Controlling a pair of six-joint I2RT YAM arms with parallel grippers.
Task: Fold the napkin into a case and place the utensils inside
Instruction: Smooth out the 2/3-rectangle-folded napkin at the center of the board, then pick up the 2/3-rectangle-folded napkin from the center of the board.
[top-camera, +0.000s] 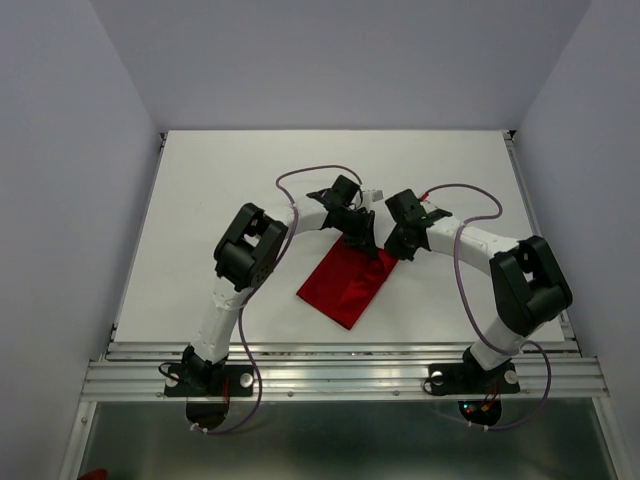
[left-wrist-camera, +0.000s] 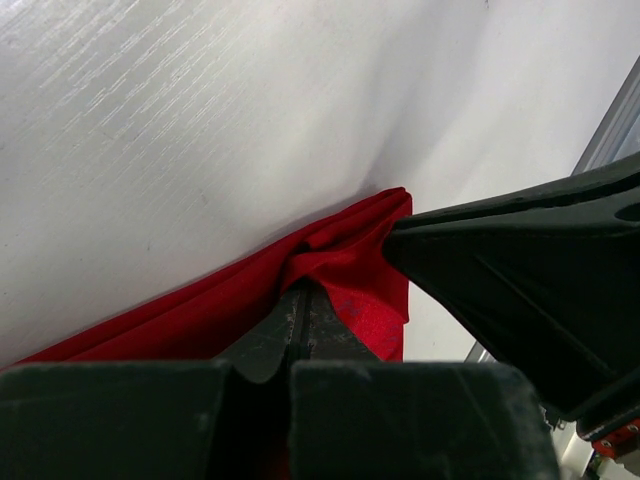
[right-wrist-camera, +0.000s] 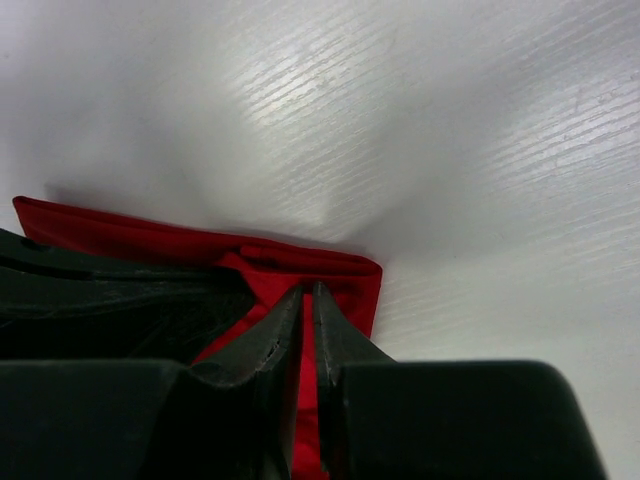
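Observation:
The red napkin (top-camera: 345, 285) lies folded into a broad rectangle slanting across the middle of the white table (top-camera: 200, 200). Both grippers meet at its far end. My left gripper (top-camera: 362, 240) (left-wrist-camera: 303, 290) is shut on a bunched fold of the napkin (left-wrist-camera: 200, 310) near its corner. My right gripper (top-camera: 396, 245) (right-wrist-camera: 307, 290) sits beside it, jaws nearly together with red cloth filling the thin gap, at the napkin's (right-wrist-camera: 120, 235) doubled far edge. Each wrist view shows the other gripper's black finger close by. The utensils are out of view.
A metal rail (top-camera: 340, 375) runs along the table's near edge at the arm bases. Grey walls enclose the table on the left, right and back. Purple cables loop over both arms.

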